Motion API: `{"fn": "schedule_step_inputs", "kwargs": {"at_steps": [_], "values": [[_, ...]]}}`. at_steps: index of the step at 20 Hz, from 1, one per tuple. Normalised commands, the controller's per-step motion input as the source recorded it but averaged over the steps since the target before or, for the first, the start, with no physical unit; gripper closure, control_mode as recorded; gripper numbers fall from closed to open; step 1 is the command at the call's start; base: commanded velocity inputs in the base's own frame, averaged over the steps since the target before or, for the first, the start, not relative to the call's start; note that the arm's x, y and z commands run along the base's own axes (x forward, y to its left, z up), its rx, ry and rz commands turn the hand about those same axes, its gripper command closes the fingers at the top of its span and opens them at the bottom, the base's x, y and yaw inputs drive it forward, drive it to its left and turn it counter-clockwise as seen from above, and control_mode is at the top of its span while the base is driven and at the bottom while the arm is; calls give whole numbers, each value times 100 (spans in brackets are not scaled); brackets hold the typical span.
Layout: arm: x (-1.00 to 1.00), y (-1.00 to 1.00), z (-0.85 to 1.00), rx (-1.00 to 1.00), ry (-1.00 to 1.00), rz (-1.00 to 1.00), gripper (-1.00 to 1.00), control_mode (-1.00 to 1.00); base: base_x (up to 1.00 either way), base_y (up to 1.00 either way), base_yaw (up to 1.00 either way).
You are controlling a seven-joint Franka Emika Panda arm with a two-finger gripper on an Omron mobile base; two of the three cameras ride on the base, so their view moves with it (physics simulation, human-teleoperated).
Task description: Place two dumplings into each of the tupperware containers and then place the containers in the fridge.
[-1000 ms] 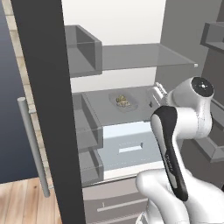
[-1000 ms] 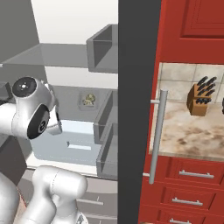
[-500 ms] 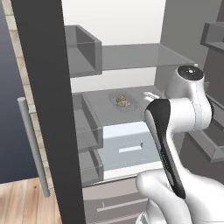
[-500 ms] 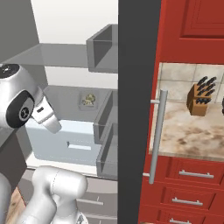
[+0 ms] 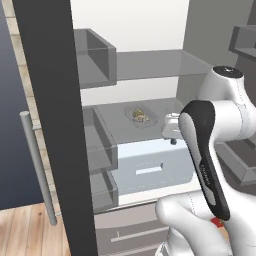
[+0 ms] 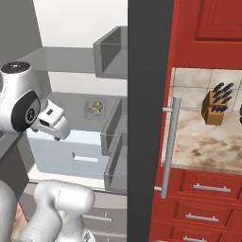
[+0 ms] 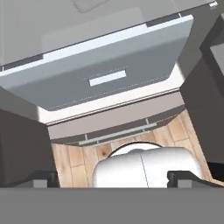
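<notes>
dumplings (image 5: 140, 116) on fridge (image 5: 150, 65) shelf

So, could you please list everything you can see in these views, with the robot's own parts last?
Tall grey metallic fridge: one, white inside, doors open, facing the robot.
Translucent grey plastic tupperware container: one visible, on the middle fridge shelf.
Pale beige-tan crinkled dumplings: small cluster, count unclear, inside that container.
Pale drawer: one, light grey-blue, under the middle shelf.
Grey door bins: several, on both open doors.
Brown knife block: one, dark handles, on the speckled counter right of the fridge.
Red cabinets: above and below that counter.
Wooden floor: light planks, beside the fridge.
Gripper: one, dark tips spread open, holding nothing, in front of the fridge.
</notes>
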Motion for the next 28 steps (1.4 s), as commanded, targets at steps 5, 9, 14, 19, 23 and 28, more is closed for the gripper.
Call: {"fn": "schedule_step_inputs", "kwargs": {"at_steps": [5, 9, 14, 19, 23, 28], "values": [[-23, 16, 5, -7, 12, 13, -100, -100, 0, 0, 0], [-28, -8, 1, -7, 0, 10, -100, -100, 0, 0, 0], [6, -21, 0, 0, 0, 22, -100, -100, 0, 0, 0], [-4, -5, 0, 0, -2, 6, -100, -100, 0, 0, 0], [-10, 19, 0, -1, 0, 3, -100, -100, 0, 0, 0], [0, 6, 0, 0, 1, 0, -100, -100, 0, 0, 0]]}}
